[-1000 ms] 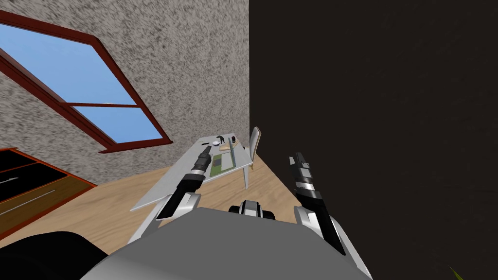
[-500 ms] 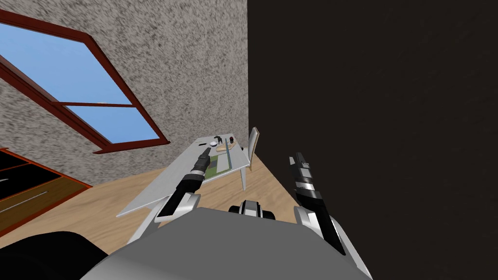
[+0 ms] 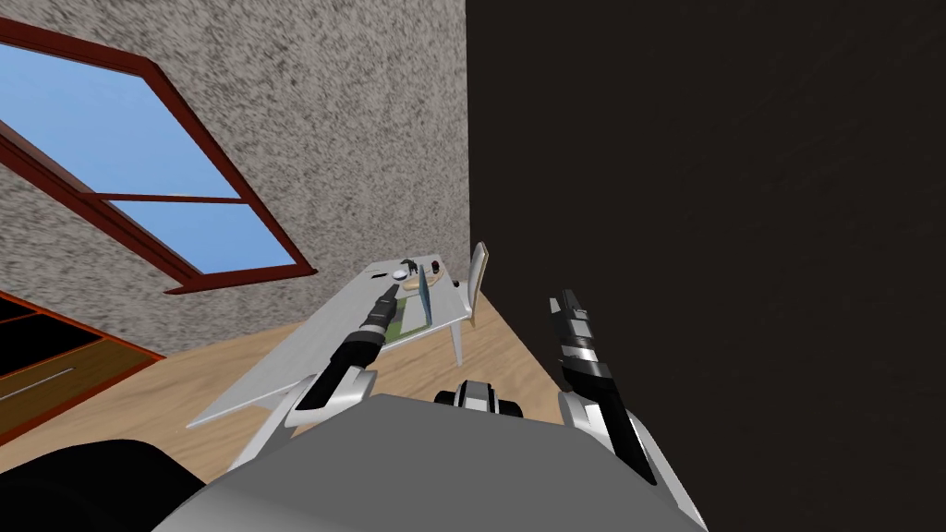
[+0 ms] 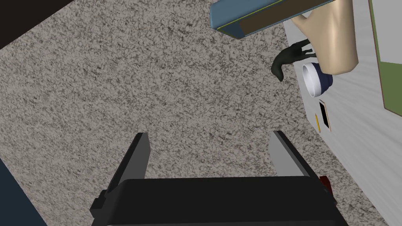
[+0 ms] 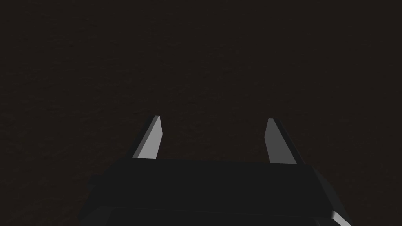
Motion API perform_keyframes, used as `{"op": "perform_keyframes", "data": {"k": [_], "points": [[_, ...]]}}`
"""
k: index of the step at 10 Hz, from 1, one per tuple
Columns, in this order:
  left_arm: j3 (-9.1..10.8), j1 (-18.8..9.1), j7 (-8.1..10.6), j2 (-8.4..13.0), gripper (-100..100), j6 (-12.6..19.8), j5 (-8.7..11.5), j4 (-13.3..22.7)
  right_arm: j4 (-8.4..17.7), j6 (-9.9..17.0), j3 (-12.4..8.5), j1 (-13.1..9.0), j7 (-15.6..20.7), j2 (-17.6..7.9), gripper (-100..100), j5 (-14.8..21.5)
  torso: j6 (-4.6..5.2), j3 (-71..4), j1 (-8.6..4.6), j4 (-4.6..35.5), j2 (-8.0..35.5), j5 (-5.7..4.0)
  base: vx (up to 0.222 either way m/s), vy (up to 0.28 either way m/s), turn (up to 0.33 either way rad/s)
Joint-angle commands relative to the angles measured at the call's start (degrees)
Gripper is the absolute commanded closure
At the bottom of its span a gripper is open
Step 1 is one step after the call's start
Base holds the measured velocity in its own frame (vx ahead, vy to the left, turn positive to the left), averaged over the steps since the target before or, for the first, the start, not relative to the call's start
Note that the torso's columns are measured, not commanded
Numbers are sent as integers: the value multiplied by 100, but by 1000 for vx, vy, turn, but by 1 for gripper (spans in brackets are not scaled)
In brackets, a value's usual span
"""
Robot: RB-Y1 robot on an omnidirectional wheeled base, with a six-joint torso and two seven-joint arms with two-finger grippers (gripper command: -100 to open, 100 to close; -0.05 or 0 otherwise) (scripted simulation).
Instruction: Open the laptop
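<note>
The left gripper reaches out over a pale grey table. Its two blade fingers stand wide apart with nothing between them. From its own camera, a speckled grey wall lies beyond the fingertips.

The laptop sits on the table just beside this gripper, on the side towards the chair. Its lid is raised and shows as a thin blue-grey panel seen almost edge-on. In the left wrist view, a corner of the lid, blue at the edge and brown on its face, lies ahead of the fingers and off to one side, apart from both. A flat green panel lies on the table at the foot of the lid.

Past the lid, near the wall, sit a tan rounded object, a small black figure and a white and dark blue bowl. A small dark card lies next to the bowl.

The right gripper is held up at the robot's right, well apart from the table, its fingers also spread with nothing held.

A red-framed window is set in the wall to the left.
</note>
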Motion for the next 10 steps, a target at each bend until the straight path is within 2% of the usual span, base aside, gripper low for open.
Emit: {"op": "perform_keyframes", "data": {"k": [1,9,10], "points": [[54,56,-59,99,-100,327,-41,1,0,0,0,0,0,0,0,0,0,-1,4,-1,0,0,77,-96,4],[177,166,-210,348,-100,1225,-150,-84,0,0,0,-1,0,0,0,0,0,4,11,2,7,3,68,-81,3],[152,160,-206,317,-100,1147,-158,-80,0,0,0,-1,0,0,0,0,0,3,7,1,6,2,24,-30,3]]}}
